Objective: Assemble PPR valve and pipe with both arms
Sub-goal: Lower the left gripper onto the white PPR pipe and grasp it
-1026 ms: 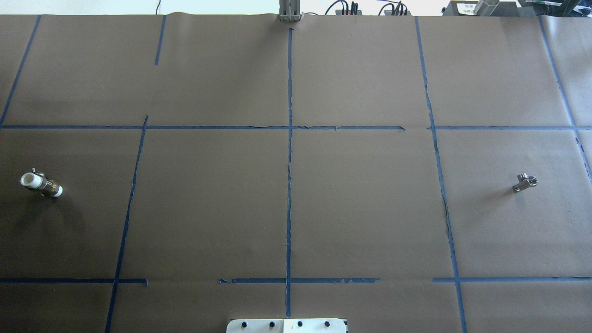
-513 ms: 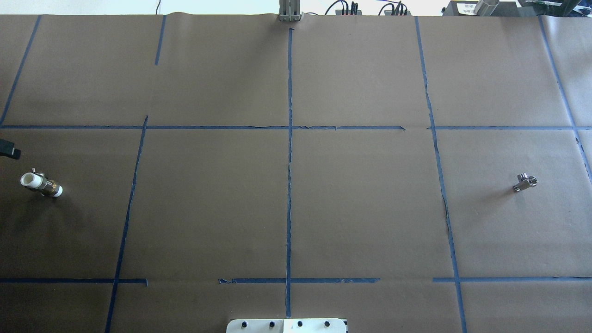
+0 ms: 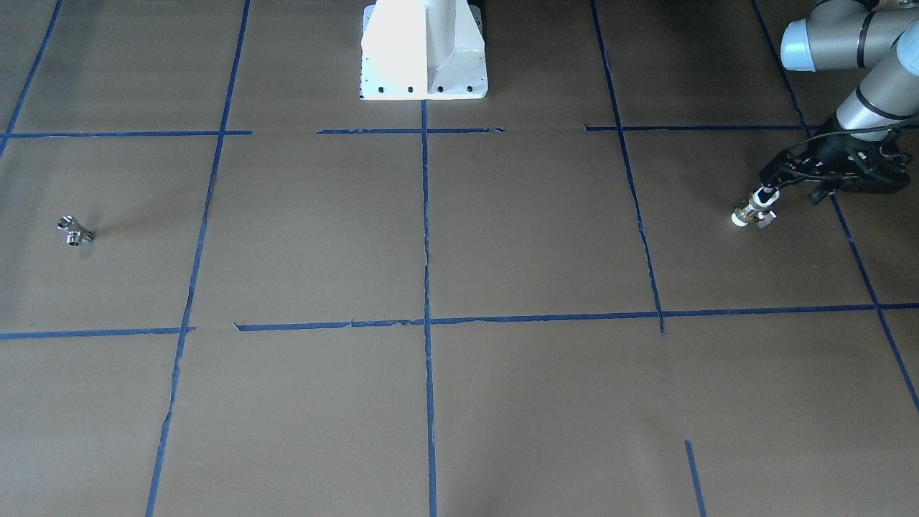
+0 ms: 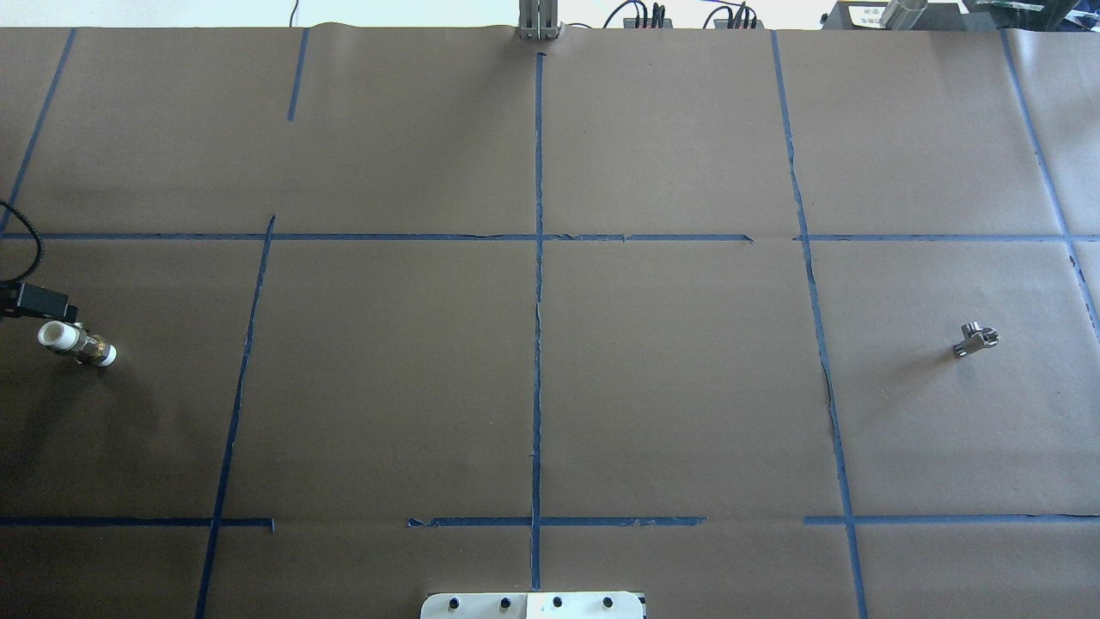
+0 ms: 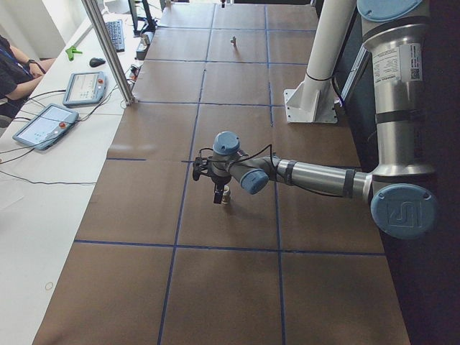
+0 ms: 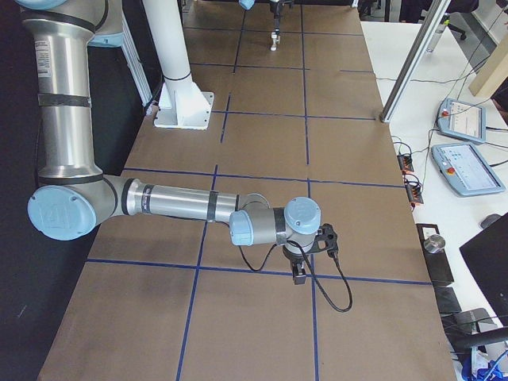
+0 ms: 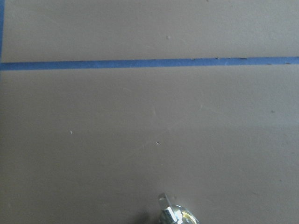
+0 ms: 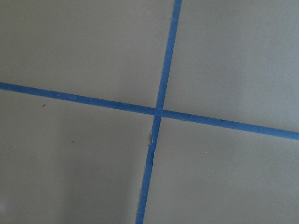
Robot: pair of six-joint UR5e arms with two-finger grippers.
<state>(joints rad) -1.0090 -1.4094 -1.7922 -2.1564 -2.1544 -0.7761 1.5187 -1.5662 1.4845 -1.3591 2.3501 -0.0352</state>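
Note:
The PPR valve [image 4: 76, 342], with white ends and a metal middle, lies at the table's far left; it also shows in the front view [image 3: 754, 210] and the left side view [image 5: 226, 194]. My left gripper [image 3: 790, 192] hovers just above and behind the PPR valve, its fingers apart and holding nothing; only a black tip [image 4: 39, 301] of it shows overhead. The left wrist view catches only the valve's metal stub [image 7: 175, 215] at its bottom edge. The chrome pipe [image 4: 975, 339] lies alone at the far right [image 3: 74, 231]. My right gripper [image 6: 302, 270] shows only from the side; it is empty, but I cannot tell whether it is open or closed.
Brown paper with a grid of blue tape lines [image 4: 537, 301] covers the table. The white robot base [image 3: 423, 50] stands at mid-table on the robot's side. Cables and a metal post [image 4: 539, 21] sit at the far edge. Tablets [image 5: 50, 122] lie on a side bench.
My left gripper has come in from the left edge of the overhead view and closed in on the valve. Valve and pipe have not moved.

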